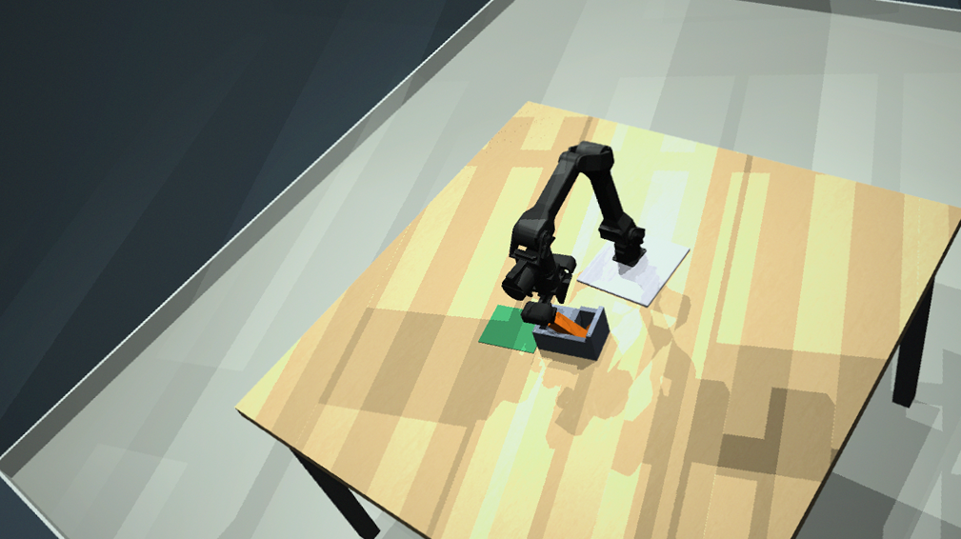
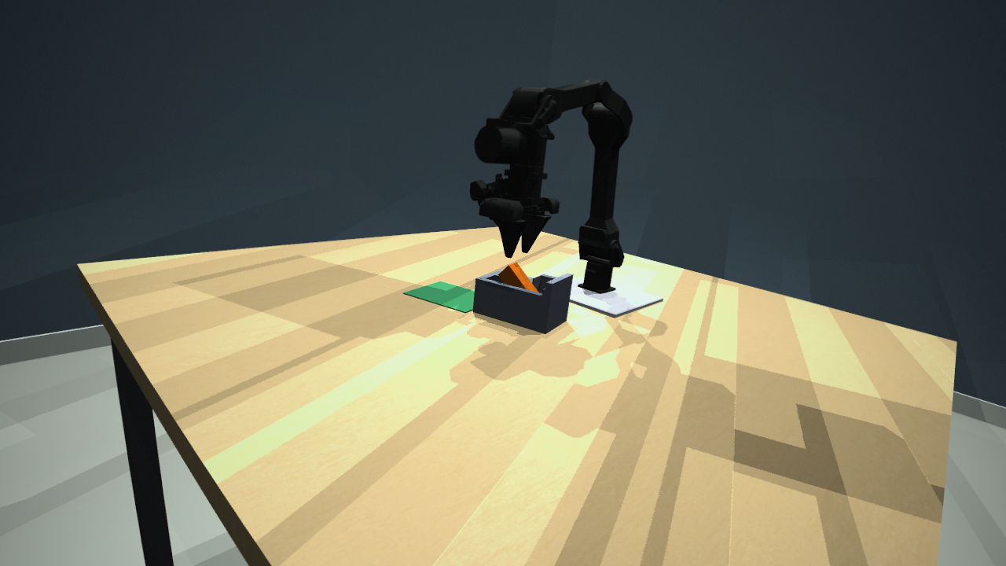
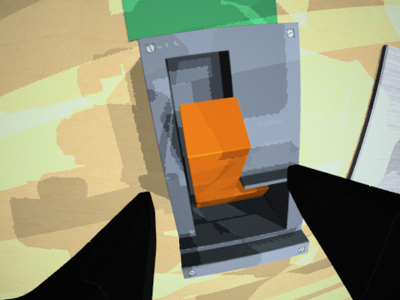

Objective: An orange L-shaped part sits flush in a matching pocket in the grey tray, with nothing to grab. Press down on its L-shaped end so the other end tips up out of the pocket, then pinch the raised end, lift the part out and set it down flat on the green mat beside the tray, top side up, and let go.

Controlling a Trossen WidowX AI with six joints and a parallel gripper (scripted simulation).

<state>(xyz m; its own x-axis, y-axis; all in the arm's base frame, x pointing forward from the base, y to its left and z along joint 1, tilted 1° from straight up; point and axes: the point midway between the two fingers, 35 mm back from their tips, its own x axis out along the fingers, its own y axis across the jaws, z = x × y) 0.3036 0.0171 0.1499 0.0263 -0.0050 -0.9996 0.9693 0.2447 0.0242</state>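
And there's the orange L-shaped part (image 1: 569, 326) (image 2: 522, 277) (image 3: 214, 129), tipped up at a slant in the grey tray (image 1: 568, 346) (image 2: 516, 308) (image 3: 267, 92)! In the wrist view its raised end points to twelve o'clock, standing proud of the rim, while the L-shaped end sits low at six o'clock, its short foot reaching toward four. Dark pocket shows at both ends of it.

Right above, look at the gripper (image 1: 547, 310) (image 2: 516, 255) (image 3: 222, 188): fingers pointing down, parted, nothing between them! There's air between the tips and the orange part in the exterior view. The wrist view has one finger coming in from seven o'clock, the other from four.

Out to the tray itself, a screw head at each corner of its top, and the green mat (image 1: 503, 331) (image 2: 442, 294) (image 3: 200, 17) lies flat at its twelve o'clock side in that same view. Over at three o'clock, apart from the tray, lies the white base plate (image 1: 648, 294) (image 2: 618, 308) (image 3: 380, 121). The black arm (image 1: 556, 188) (image 2: 604, 168) rises from it and arches over, all on the wooden table (image 1: 429, 466) (image 2: 394, 422) (image 3: 50, 50), striped with light and shadow!
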